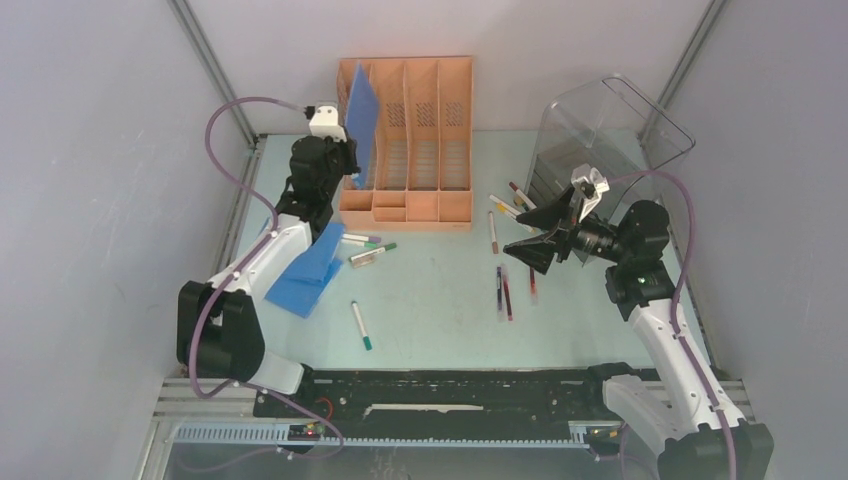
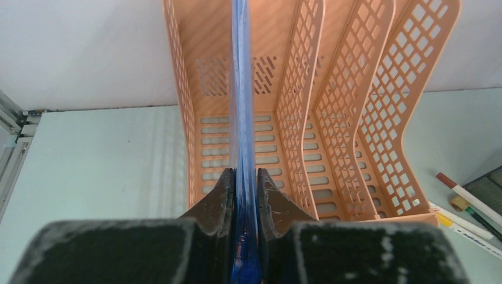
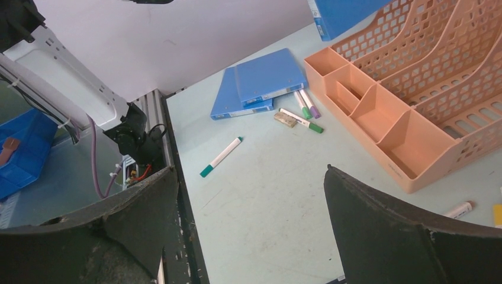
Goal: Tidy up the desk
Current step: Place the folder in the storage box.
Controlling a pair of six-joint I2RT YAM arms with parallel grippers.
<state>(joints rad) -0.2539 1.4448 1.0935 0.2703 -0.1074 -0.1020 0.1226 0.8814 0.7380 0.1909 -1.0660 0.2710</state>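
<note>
On the pale green desk my left gripper is shut on the front edge of a blue folder. The folder is held upright above the leftmost slot of the orange file rack, which sits at the back of the desk. Two more blue folders lie flat on the left, beside the left arm. My right gripper hangs open above the right part of the desk, nothing between its fingers, with loose pens below it.
A green-capped marker lies alone near the front. Several markers cluster before the rack's left corner, more at its right. A clear smoky bin stands back right. Grey walls enclose the desk; a black rail runs along its front.
</note>
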